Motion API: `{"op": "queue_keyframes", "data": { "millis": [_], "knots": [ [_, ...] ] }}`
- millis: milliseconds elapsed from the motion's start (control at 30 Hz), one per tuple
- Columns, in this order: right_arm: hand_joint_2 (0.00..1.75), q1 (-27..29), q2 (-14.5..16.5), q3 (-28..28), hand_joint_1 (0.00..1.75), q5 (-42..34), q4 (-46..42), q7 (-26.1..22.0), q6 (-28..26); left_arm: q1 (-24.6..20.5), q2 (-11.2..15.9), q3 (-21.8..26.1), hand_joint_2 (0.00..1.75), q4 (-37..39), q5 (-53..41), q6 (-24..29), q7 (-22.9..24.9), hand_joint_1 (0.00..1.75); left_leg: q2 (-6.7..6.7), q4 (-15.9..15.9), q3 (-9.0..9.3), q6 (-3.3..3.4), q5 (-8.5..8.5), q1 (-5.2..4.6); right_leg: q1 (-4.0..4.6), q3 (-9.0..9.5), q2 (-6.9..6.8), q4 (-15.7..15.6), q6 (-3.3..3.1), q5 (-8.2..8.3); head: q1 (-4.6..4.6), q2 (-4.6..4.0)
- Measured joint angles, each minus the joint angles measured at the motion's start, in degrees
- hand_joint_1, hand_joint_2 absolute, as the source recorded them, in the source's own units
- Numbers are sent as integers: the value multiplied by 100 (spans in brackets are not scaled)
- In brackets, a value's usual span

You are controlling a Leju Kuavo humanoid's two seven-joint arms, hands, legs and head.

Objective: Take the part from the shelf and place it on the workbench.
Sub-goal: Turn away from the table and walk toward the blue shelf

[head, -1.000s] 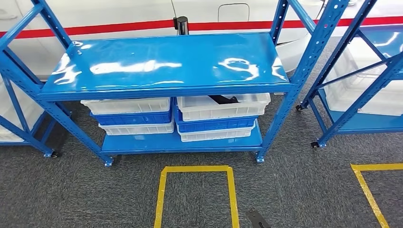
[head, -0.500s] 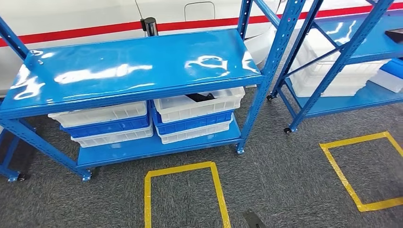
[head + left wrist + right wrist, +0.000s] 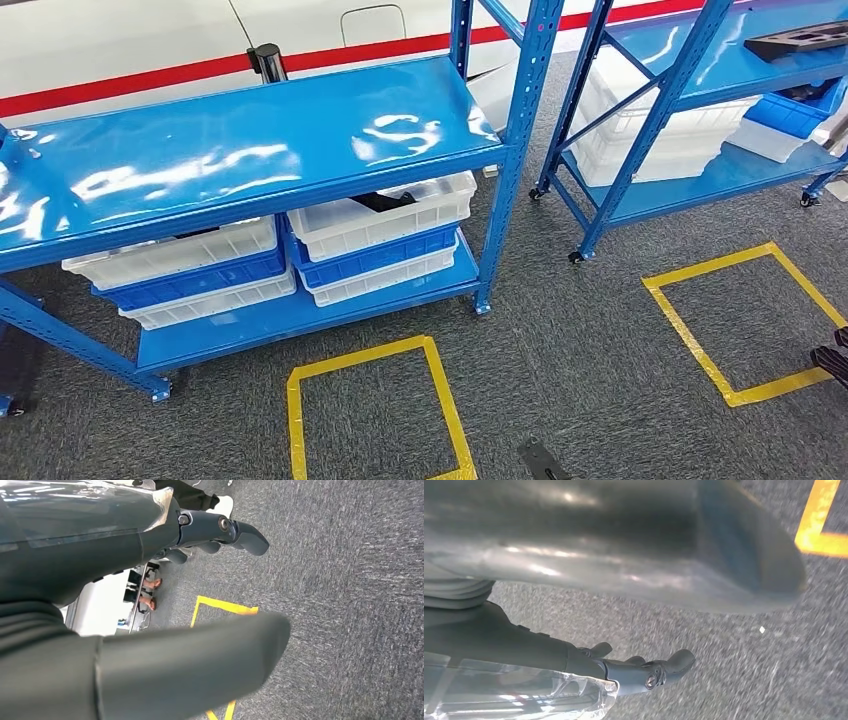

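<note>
Grey carpet spreads under me, marked with yellow tape squares, and a white vehicle with a red band stretched before it stands behind the racks. Farthest left stands the near blue shelf, its top bare and glossy; under it sit stacked white and blue bins, and in the right-hand top bin a dark part lies partly hidden by the shelf edge (I judge this could be the thing I am meant to fetch, though I cannot be sure). Below that, a taped square lies on the floor just in front of the rack. Further right is a second blue rack with more bins, and on its upper level at the far right rests another dark flat piece. A second yellow square lies before it.

My left hand hangs over the carpet with fingers loosely apart and nothing in them. My right hand is the same: fingers spread a little, holding nothing, carpet beneath.

I judge I am in the approach, nothing grasped yet. To do this well I should settle squarely in a taped square, face the chosen rack, confirm which dark piece is the target, and raise an arm only once my stance is steady.
</note>
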Motion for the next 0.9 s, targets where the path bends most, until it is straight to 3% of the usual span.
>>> {"op": "queue_keyframes", "data": {
  "millis": [100, 367, 600, 733, 833, 867, 900],
  "knots": [
    [175, -1, 10, 2, 0, 25, 0, 68, -62, 2, -2, 0, 175, 0, -4, 41, -1, 0, -7, -21, -9, -53, 34, 13, 21, -15, -1, 4, -30, 15, -1, 0],
    [175, -4, 12, 4, 0, 54, 0, 87, -79, 3, -14, 0, 175, 0, 1, 44, -1, 0, -7, -30, -14, -139, 38, 8, 43, -37, -2, 7, -36, 16, 0, 0],
    [175, 4, 15, 2, 0, -49, -2, 145, -81, 19, -10, -35, 175, -3, 31, 8, -1, 0, -8, -29, -18, -146, 31, -37, 21, -67, -5, 7, -33, 16, 1, 0],
    [175, 77, 12, 2, 0, -299, -45, 180, -53, 140, 37, -401, 175, -50, 397, -98, -1, 0, -11, -27, -22, -143, 30, -52, 6, -69, -6, 7, -30, 17, 1, 0],
    [44, 126, 11, 3, 0, -485, -92, 164, 3, 203, 73, -656, 175, -96, 694, -160, 0, 0, -13, -27, -28, -142, 30, -57, 3, -65, -6, 7, -27, 19, 0, 0],
    [0, 142, 10, 3, 0, -543, -109, 157, 21, 223, 85, -742, 131, -112, 795, -180, 0, 0, -13, -26, -30, -142, 30, -58, 2, -61, -6, 7, -25, 20, 0, 0],
    [0, 159, 10, 4, 0, -602, -127, 149, 40, 243, 96, -825, 87, -128, 886, -196, -1, 0, -13, -26, -31, -142, 30, -58, 2, -59, -6, 7, -25, 21, 0, 0]
  ]
}}
